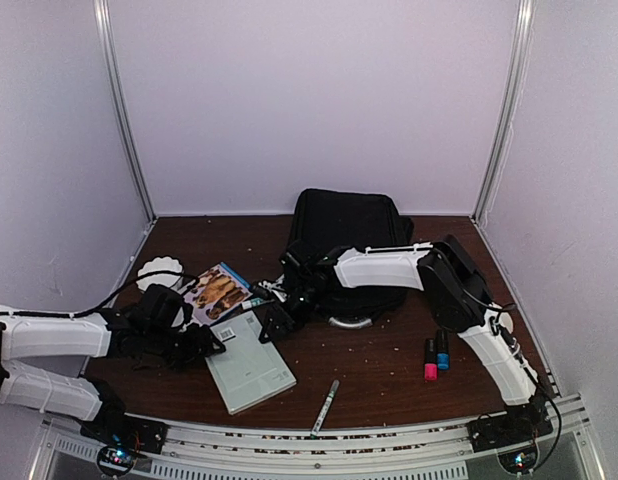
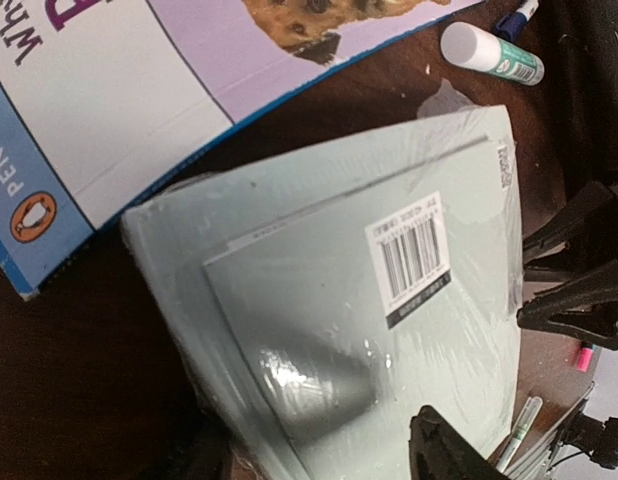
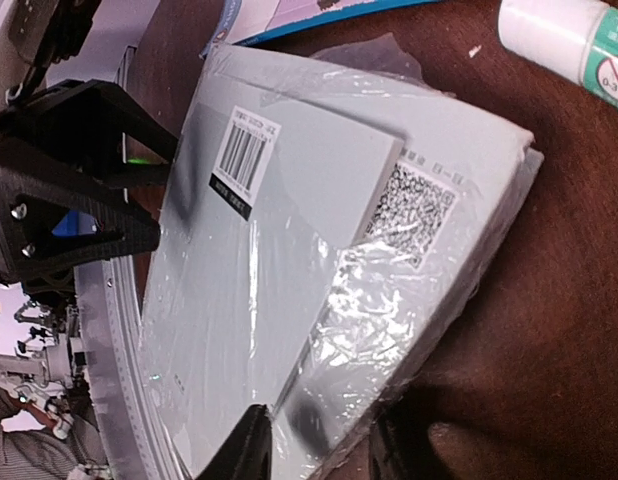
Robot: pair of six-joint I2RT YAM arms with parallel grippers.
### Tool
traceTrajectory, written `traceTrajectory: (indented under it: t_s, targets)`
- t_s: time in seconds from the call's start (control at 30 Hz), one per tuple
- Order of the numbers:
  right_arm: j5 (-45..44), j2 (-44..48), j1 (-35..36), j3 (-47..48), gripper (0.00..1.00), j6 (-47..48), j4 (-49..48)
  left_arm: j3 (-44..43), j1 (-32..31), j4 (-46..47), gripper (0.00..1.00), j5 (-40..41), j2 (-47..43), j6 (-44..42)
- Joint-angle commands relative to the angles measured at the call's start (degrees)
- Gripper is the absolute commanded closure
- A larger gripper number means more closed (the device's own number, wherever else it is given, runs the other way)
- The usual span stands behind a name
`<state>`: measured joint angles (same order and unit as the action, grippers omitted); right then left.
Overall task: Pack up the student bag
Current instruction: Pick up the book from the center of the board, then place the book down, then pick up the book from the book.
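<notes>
**BAG POSITION RELATIVE TO GRIPPERS**

On the table (image 1: 389, 370), the student bag (image 1: 349, 232) is laid at the far centre. It is located just behind the right gripper (image 1: 277, 320) and well apart from the left gripper (image 1: 211, 345). A shrink-wrapped pale book (image 1: 251, 368) is placed before the bag. Its far corner is straddled by the right gripper's parted jaws, its left edge by the left gripper's. Clamping cannot be told for either.

Brown table (image 1: 389, 362) — bearing the student bag (image 1: 344, 235), wrapped book (image 1: 249, 368), paperback (image 1: 217, 290), markers (image 1: 430, 360), pen (image 1: 326, 404).
</notes>
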<state>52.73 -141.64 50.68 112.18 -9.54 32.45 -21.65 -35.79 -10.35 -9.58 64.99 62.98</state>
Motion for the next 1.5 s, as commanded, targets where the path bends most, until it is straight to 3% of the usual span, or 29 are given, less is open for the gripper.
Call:
traceTrajectory:
  t_s: [0.0, 0.13, 0.33, 0.73, 0.83, 1.1, 1.47]
  targets:
    - [-0.07, -0.23, 0.49, -1.28, 0.73, -1.09, -2.15, 0.53, 0.18, 6.1, 0.39, -2.32, 3.11, -0.7]
    - [-2.41, 4.67, 0.63, -4.39, 0.82, 0.29, -4.25, -1.73, 0.1, 6.52, 0.46, -2.16, 1.66, -3.54]
    - [-5.42, 10.15, 0.69, -5.45, 0.87, 2.4, -5.45, -6.08, 0.11, 4.3, 0.47, 0.37, -1.6, -7.48]
    - [-10.28, 4.69, -1.86, 1.63, 0.87, 3.5, -2.12, -13.19, 0.04, 7.75, 0.46, 5.09, 8.73, -12.25]
    - [-11.15, 4.38, -2.29, 1.09, 0.85, 4.41, -1.79, -13.73, 0.11, 8.63, 0.44, 4.91, 10.83, -11.85]
    - [-12.65, 5.5, -2.37, -2.45, 0.67, 5.38, -1.53, -9.68, 0.19, 4.21, 0.24, 6.11, 5.56, -9.57]
    - [-16.11, 3.8, -2.68, -3.37, 0.67, 4.85, -0.41, -0.09, 1.88, 16.26, 0.22, -0.4, 3.78, -4.41]
